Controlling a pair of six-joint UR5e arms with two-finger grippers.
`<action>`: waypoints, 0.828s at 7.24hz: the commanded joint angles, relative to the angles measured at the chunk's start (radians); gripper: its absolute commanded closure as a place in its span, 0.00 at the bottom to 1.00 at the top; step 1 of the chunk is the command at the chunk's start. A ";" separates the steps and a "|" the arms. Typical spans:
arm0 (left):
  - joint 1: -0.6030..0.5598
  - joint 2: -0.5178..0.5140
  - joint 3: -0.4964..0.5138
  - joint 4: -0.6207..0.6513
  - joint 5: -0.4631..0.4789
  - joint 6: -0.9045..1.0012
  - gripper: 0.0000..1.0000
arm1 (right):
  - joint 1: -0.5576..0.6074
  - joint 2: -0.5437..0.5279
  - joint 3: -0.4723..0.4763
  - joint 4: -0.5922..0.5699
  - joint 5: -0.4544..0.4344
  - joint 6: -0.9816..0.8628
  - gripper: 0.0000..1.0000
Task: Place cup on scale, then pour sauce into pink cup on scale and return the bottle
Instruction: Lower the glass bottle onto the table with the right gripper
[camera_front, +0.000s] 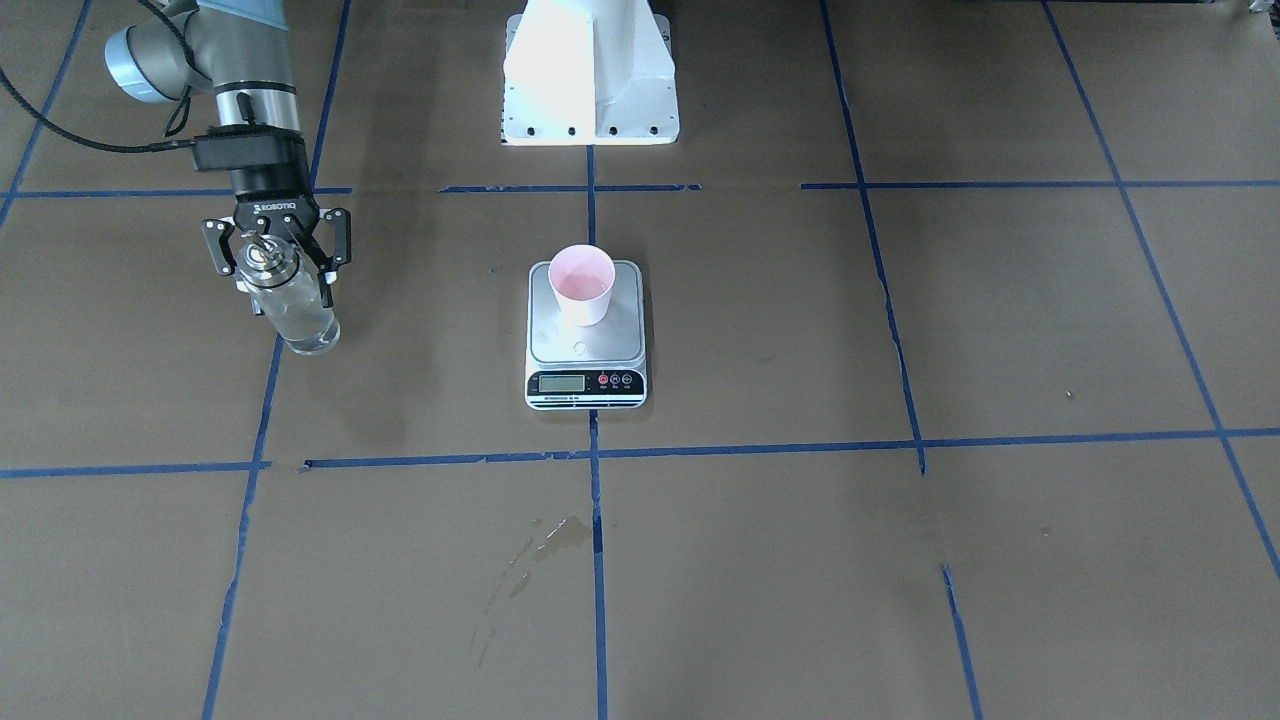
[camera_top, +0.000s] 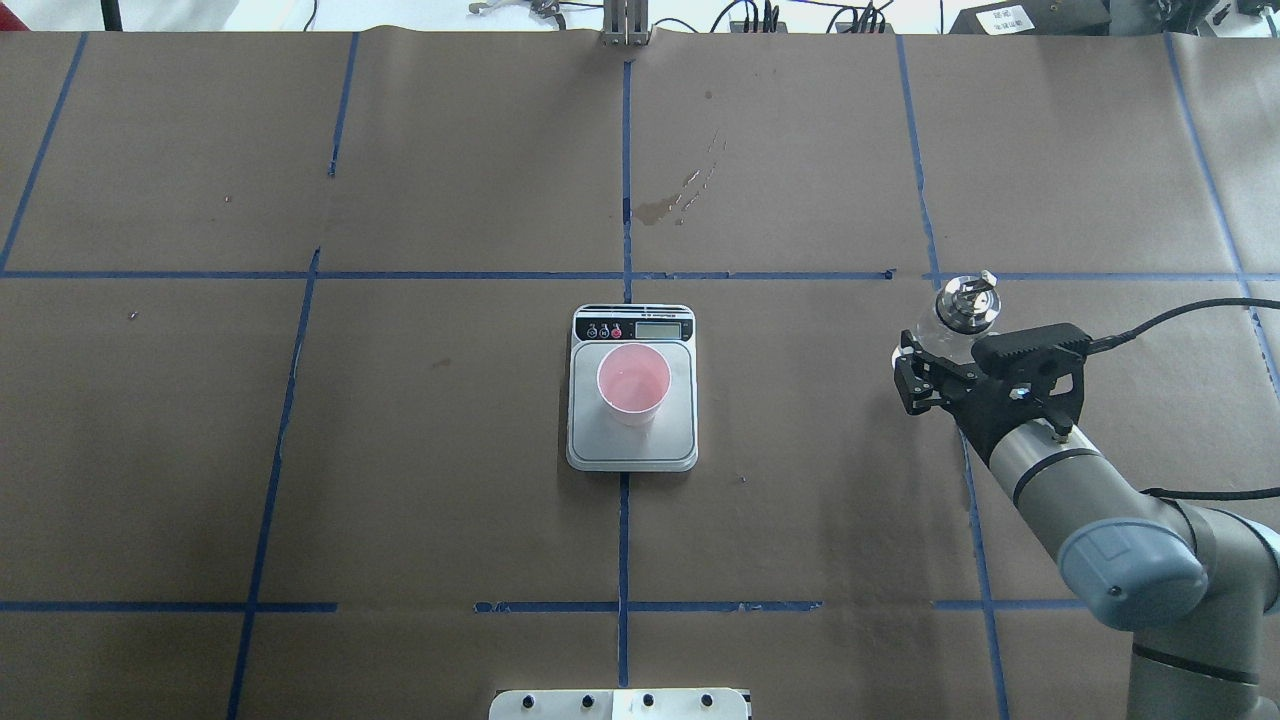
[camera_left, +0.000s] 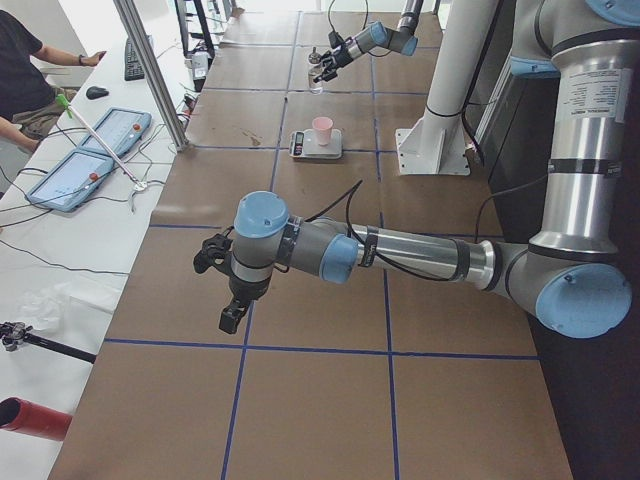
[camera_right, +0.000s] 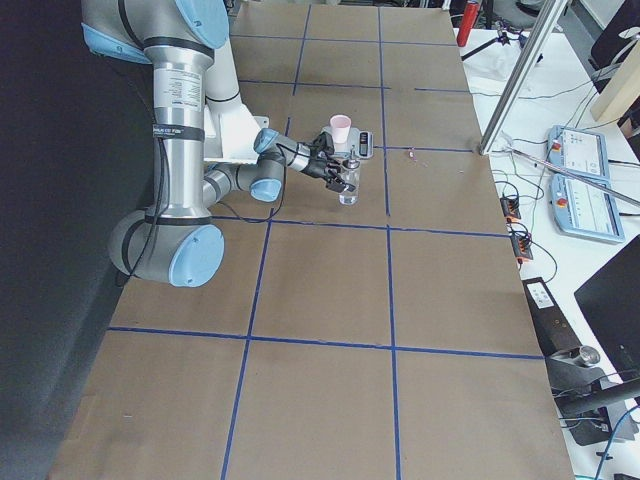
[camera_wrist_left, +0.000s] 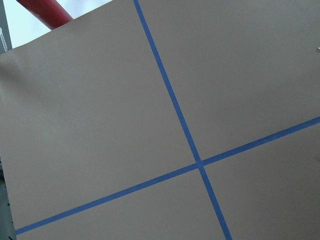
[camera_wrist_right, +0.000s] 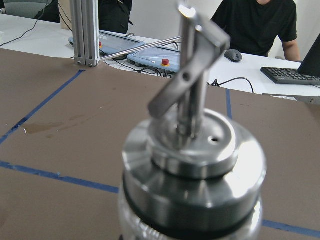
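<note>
— Where is the bottle (camera_top: 965, 305)?
— Seen from overhead, it is above the table (camera_top: 420, 480), at 3 o'clock of the scale (camera_top: 670, 440). The cup (camera_top: 633, 385) is on the scale. My right gripper (camera_front: 277, 275) is closed around the bottle. The left gripper (camera_left: 230, 315) is open and empty.
— The risk?
— I think a finger may clip and topple it when I retreat.

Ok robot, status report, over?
Right claw around bottle, grip closed; left claw far off, open and empty. Cup on scale. Nothing between bottle and scale.
</note>
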 joint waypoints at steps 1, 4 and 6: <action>-0.001 -0.002 -0.002 -0.002 0.000 0.000 0.00 | 0.000 -0.038 -0.012 0.050 0.008 0.021 1.00; -0.001 -0.005 -0.004 -0.002 0.000 0.000 0.00 | 0.000 -0.040 -0.074 0.052 0.039 0.068 1.00; -0.001 -0.005 -0.004 -0.002 0.000 0.000 0.00 | 0.002 -0.047 -0.077 0.052 0.054 0.087 1.00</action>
